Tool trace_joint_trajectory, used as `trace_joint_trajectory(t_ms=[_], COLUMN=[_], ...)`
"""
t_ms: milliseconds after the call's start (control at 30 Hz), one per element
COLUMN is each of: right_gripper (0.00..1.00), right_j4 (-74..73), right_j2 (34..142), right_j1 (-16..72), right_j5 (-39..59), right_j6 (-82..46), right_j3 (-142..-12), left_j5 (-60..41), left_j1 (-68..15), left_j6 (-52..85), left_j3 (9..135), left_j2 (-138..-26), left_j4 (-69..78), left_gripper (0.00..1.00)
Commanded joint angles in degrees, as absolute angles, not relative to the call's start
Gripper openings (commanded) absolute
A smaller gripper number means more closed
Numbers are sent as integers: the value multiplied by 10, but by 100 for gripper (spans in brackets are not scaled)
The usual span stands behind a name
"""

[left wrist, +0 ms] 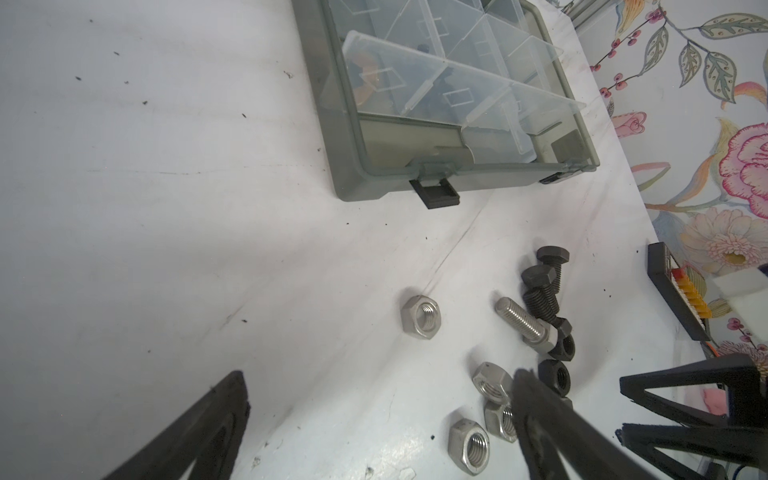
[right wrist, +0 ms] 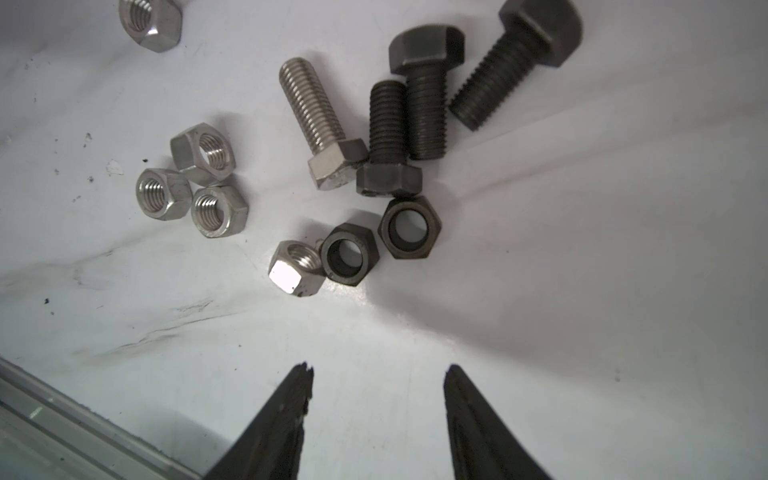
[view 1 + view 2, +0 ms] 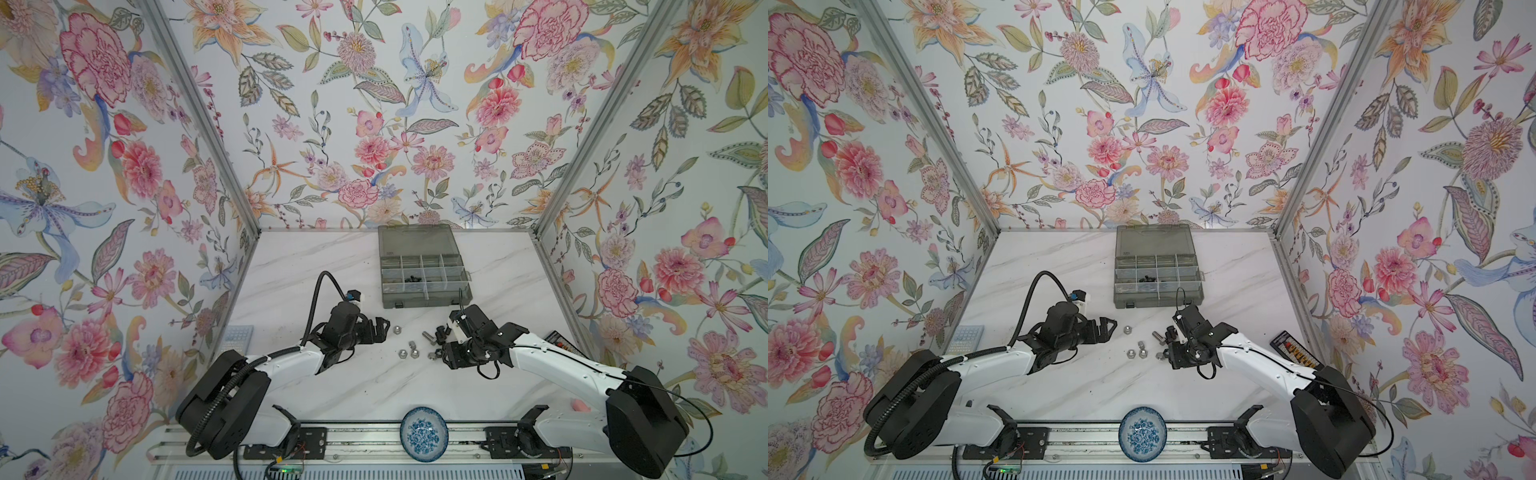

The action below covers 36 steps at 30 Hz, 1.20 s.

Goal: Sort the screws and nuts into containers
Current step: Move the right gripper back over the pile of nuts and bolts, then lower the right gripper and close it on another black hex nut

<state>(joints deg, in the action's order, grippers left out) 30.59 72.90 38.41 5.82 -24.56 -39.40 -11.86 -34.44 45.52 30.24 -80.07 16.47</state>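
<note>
Right now the loose hardware lies on the marble-look worktop between the two arms. It is in front of the organiser box, which sits at the back with its lid folded flat open. Some small black pieces lie in one of its middle compartments.

In the right wrist view, a silver screw and three black screws lie bunched together, the silver one's head touching a black one's head. Two black nuts sit just beside those heads, and a silver nut touches one of them. Three more silver nuts cluster nearby, touching one another, and a lone silver nut lies apart from the rest.

The right jaws stand partly apart over the worktop near the black nuts, with nothing between them. The left jaws are spread wide and empty, just beside the silver nuts. A blue-and-white dish sits at the front edge.
</note>
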Motion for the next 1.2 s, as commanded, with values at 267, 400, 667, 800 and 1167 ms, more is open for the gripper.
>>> trace_joint_trajectory(t_ms=[267,400,667,800,1167], right_gripper=[53,52,52,51,51], right_j4=[260,250,232,222,217], right_j2=[755,767,807,821,861], right_j1=[411,418,433,439,439], right_j5=[14,4,-4,-7,-11], right_j6=[-268,-269,-270,-270,-248], right_j3=[-378,-378,-387,-393,-421], left_j5=[-132,-132,-131,-130,-129], left_j1=[-343,-345,-345,-345,-345], left_j6=[461,462,462,463,463], left_j3=[326,326,324,323,321], left_j2=[-821,-823,-824,-824,-826], left_j4=[177,178,178,178,180], left_gripper=[99,99,99,99,99])
